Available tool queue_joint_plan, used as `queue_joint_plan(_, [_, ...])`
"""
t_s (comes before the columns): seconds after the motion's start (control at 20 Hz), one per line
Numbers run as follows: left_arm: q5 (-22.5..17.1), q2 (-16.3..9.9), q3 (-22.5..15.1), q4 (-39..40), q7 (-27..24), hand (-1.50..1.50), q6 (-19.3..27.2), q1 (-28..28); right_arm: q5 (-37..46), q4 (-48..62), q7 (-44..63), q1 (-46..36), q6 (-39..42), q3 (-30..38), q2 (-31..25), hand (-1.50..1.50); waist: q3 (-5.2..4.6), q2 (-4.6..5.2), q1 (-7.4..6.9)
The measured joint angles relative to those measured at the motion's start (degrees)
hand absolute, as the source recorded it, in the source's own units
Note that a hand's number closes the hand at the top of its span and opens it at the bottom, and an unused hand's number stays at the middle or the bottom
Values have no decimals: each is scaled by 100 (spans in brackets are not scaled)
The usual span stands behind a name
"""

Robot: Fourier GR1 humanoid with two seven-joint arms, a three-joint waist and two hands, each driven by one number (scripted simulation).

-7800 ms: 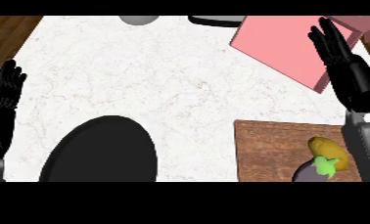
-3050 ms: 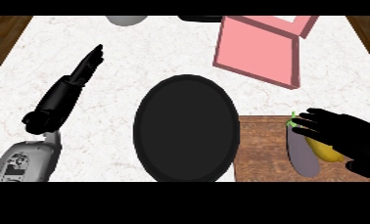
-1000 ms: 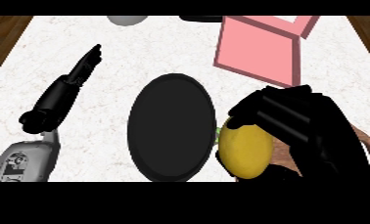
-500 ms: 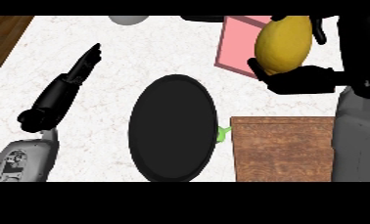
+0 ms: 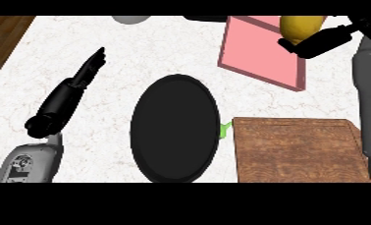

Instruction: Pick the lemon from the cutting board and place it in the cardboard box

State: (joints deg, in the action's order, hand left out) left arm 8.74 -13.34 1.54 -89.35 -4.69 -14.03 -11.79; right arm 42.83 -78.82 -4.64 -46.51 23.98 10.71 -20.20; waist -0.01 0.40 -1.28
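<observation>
Up and over went the lemon [image 5: 301, 26]: the right robot hand [image 5: 324, 41], curled round it, has carried it from near the board [image 5: 297, 150] to above the pink box [image 5: 262, 52] at the surface's far right corner. I think letting go comes next. Its top is cut off. The left robot hand [image 5: 88, 69] lies straight and open. Something green [image 5: 226, 130] peeks from behind the black plate [image 5: 174, 128].

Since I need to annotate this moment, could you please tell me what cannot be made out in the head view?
- Lemon: its top is cut off by the upper edge, its right side hidden by the right hand.
- Green object: mostly hidden between the black plate and the cutting board; unidentifiable.
- Grey object: cut off at the top edge.
- Pink box: interior not discernible.
</observation>
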Motion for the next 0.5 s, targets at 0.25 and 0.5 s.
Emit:
queue_joint_plan(0.25, [12, 53, -26, -99, 153, 0, 8, -52, 247, 1136, -606, -200, 240, -227, -485, 150, 1, -1, 3])
queue_joint_plan(0.5, [79, 98, -7, 92, 80, 0, 59, -168, 381, 2130, -1448, -383, 407, -463, -767, -150, 3, 5, 12])
